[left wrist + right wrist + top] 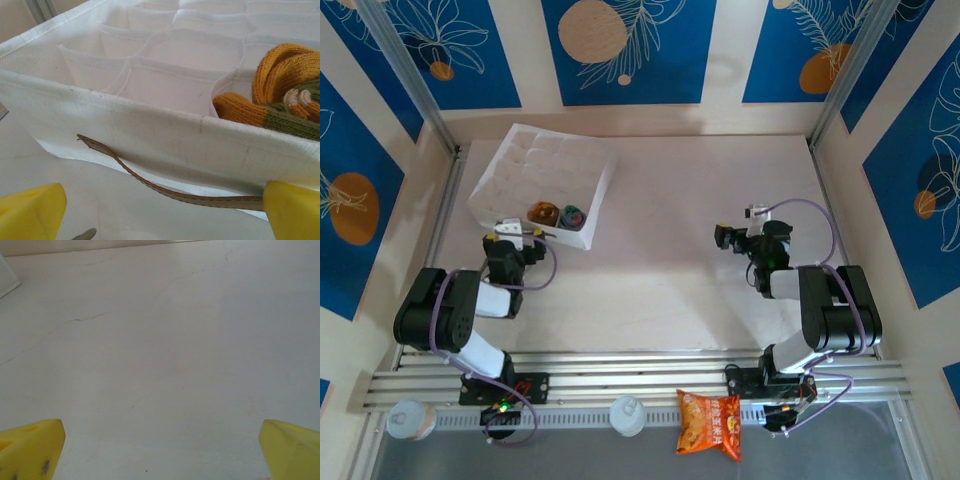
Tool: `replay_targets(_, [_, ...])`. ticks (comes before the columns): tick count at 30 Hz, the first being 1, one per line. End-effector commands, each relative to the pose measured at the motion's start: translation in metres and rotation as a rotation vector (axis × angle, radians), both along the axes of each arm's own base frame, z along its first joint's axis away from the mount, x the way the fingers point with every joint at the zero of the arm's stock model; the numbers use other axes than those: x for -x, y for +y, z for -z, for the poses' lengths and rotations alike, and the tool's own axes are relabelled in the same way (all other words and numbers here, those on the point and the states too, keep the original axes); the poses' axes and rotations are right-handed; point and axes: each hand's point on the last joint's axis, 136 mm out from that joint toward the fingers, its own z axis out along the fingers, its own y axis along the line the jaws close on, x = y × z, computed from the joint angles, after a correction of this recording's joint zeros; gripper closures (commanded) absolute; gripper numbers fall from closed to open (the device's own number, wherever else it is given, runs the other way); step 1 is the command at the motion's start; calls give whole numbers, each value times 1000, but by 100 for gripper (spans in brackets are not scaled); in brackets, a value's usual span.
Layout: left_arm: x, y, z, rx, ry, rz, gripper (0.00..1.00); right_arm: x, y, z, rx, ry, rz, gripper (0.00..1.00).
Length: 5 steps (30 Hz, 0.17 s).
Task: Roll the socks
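The left gripper (pixel 162 212) sits low just before the near wall of the one white divided box (pixel 535 160). Its yellow fingers (pixel 35 210) are spread wide and hold nothing, and a brown strap (pixel 150 186) on the wall runs between them. Two socks, each rolled into a ball, sit in neighbouring front-row compartments: the olive-brown sock (pixel 543 213), showing orange, on the left, and the grey-blue sock (pixel 572 214), showing green, on the right. Farther right, the right gripper (pixel 160 450) hangs over the bare table (pixel 660 270), arm folded back, fingers likewise parted and empty. One orange snack packet (pixel 710 423) lies at the near rail.
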Motion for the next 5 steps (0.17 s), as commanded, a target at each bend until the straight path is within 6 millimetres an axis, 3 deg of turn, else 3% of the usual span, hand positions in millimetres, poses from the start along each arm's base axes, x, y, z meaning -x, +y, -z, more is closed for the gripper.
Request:
replay_targets(1, [-7, -1, -10, 3, -30, 16, 0, -7, 1, -9, -26, -24, -15, 1])
replay_targets(5, [-11, -3, -10, -10, -13, 21, 0, -6, 2, -10, -19, -31, -14, 1])
